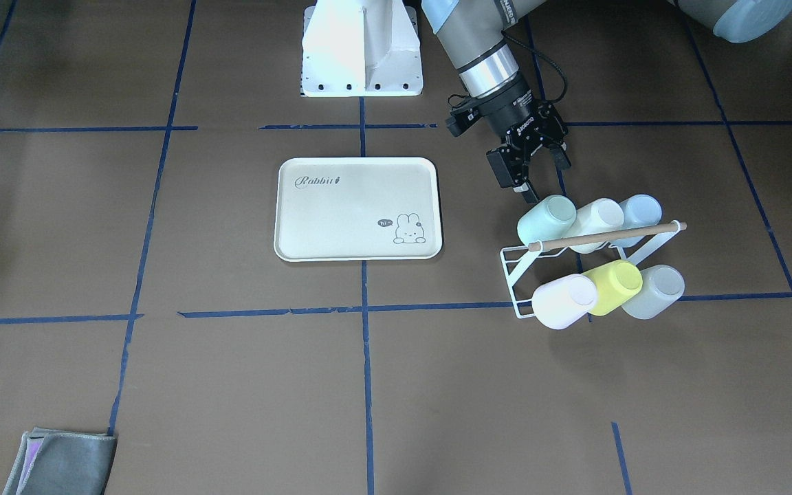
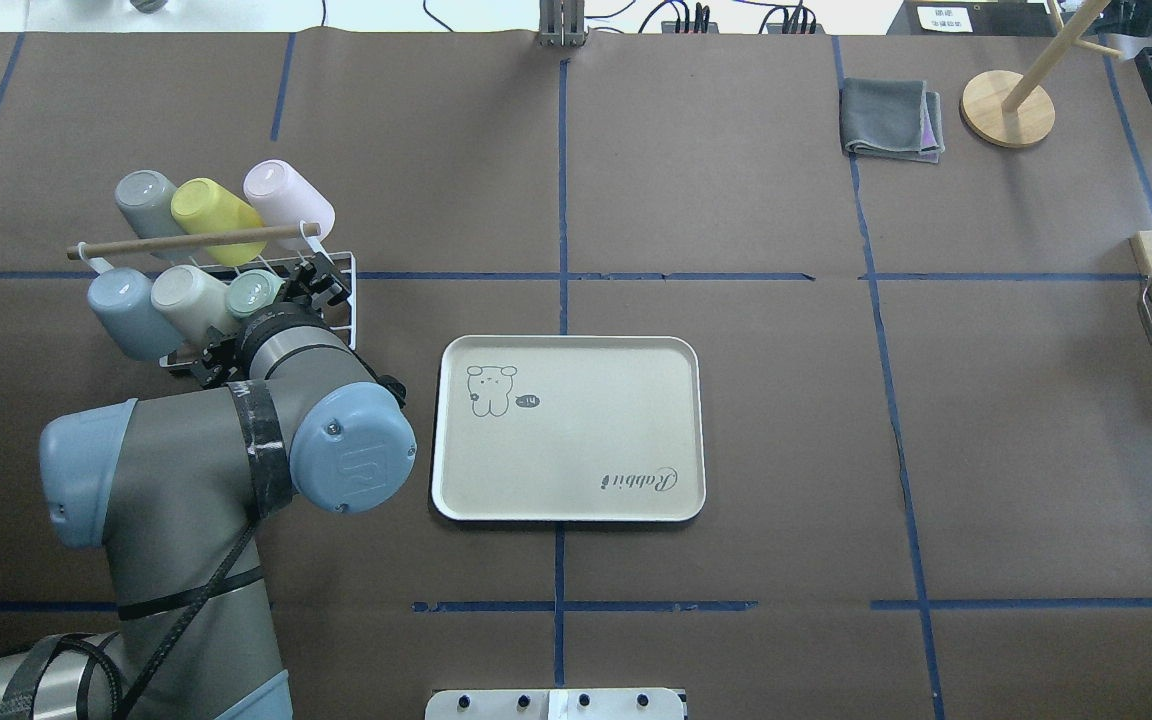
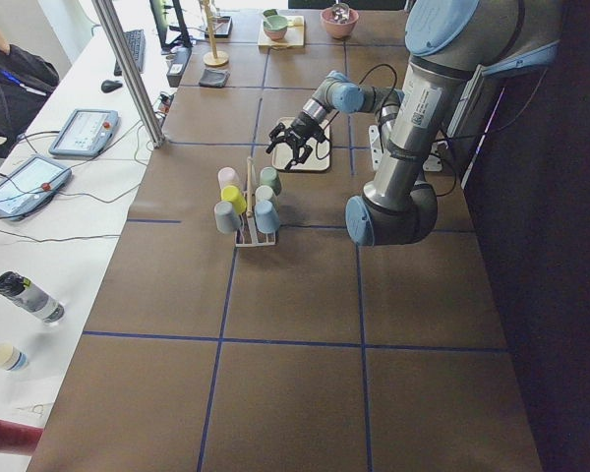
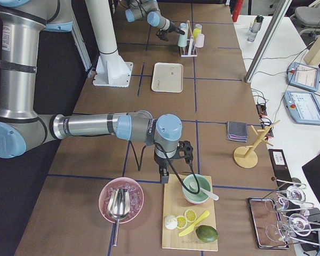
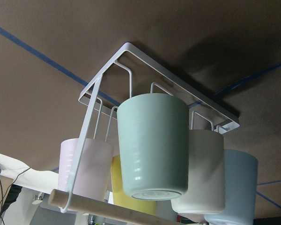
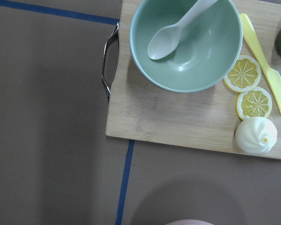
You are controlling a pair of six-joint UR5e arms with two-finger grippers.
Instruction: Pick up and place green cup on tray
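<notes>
My left gripper (image 1: 546, 180) is spread, facing the green cup (image 1: 547, 218)'s base. The cup is sleeved over a rack (image 1: 609, 235) peg, so I'd pull outward.

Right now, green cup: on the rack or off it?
On the rack: the green cup sits tilted over a wire prong, base outward. The left gripper is open close beside it, not closed on it.

Grey arms (image 2: 176, 470), pale-blue joint caps (image 2: 351, 460)

Right of centre, the green cup (image 1: 547, 218) sits just beside a cream cup (image 1: 599, 216), a wooden rod (image 1: 606, 236) crossing over both. Bare tabletop (image 1: 478, 227) separates rack (image 1: 514, 275) and tray (image 1: 341, 220).
</notes>
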